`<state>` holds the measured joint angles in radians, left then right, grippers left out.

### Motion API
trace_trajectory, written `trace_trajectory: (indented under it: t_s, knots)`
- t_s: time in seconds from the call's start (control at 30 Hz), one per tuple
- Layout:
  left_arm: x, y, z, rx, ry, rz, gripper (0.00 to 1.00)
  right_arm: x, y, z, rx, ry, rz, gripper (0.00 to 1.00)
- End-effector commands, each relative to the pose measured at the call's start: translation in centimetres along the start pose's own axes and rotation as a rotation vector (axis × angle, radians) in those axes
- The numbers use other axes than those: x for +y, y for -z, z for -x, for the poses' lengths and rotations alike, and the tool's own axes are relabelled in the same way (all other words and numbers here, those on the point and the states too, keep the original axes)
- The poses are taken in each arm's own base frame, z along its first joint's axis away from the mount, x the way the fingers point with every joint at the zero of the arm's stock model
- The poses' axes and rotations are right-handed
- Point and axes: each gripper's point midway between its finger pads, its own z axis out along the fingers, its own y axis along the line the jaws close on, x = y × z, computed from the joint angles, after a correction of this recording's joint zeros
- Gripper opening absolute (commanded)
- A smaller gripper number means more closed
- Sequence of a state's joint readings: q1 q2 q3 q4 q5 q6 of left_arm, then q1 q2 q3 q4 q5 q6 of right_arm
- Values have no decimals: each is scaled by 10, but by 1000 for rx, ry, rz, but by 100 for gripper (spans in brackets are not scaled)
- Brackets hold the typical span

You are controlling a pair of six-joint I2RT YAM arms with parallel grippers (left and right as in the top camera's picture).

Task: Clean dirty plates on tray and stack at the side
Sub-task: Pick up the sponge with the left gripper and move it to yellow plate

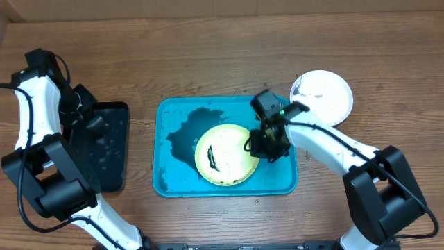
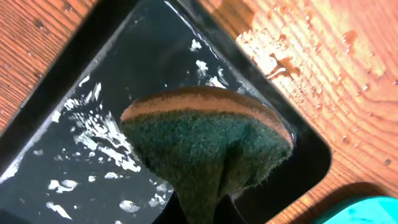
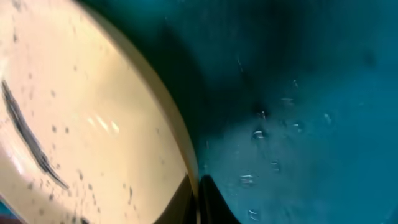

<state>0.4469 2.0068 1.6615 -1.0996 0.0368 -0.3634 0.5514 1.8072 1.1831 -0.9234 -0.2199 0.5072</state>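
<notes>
The yellow-green rimmed plate [image 1: 223,155] lies in the blue tray [image 1: 173,182], with dark smears on its white centre. My right gripper [image 1: 258,144] is shut on this plate's right rim; the right wrist view shows the rim [image 3: 180,143] pinched between the fingers [image 3: 198,199]. A white plate [image 1: 321,96] lies on the table to the right of the tray. My left gripper [image 1: 89,119] is shut on a green and brown sponge [image 2: 208,146] over the black tray [image 1: 111,149]. A light blue plate is not visible.
The black tray [image 2: 81,162] holds water and foam flecks. Water drops lie on the wooden table [image 2: 336,74] beside it. The blue tray floor [image 3: 298,112] is wet, with a dark puddle left of the plate.
</notes>
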Motion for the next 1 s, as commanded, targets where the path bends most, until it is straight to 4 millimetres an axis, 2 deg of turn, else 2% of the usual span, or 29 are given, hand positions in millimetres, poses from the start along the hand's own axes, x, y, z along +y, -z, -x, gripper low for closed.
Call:
trace_trajectory:
  t_s: [0.0,0.07,0.17,0.37,0.53,0.63,0.9,0.97]
  knots:
    - [-9,9,-3,-3,-45,-52,4,14,33,24,-88,66,-13,4]
    - [-15,9,-5,6,-88,-80,5,18,37,32,-124,72,-10,4]
    - [-21,13,-7,5,-122,-100,4,24,32,44,-160,74,16,4]
    - [-26,39,-5,-41,-132,-127,4,21,8,47,-127,59,-1,4]
    - [-45,63,-15,-42,-143,-252,4,18,-13,49,-90,40,-12,4]
    - [-53,66,-23,-13,-147,-297,4,18,-18,52,-93,37,-10,4]
    - [-64,65,-42,37,-207,-286,4,26,-18,62,-137,44,19,4]
    - [-70,65,-53,69,-228,-284,4,27,-17,65,-151,43,23,4]
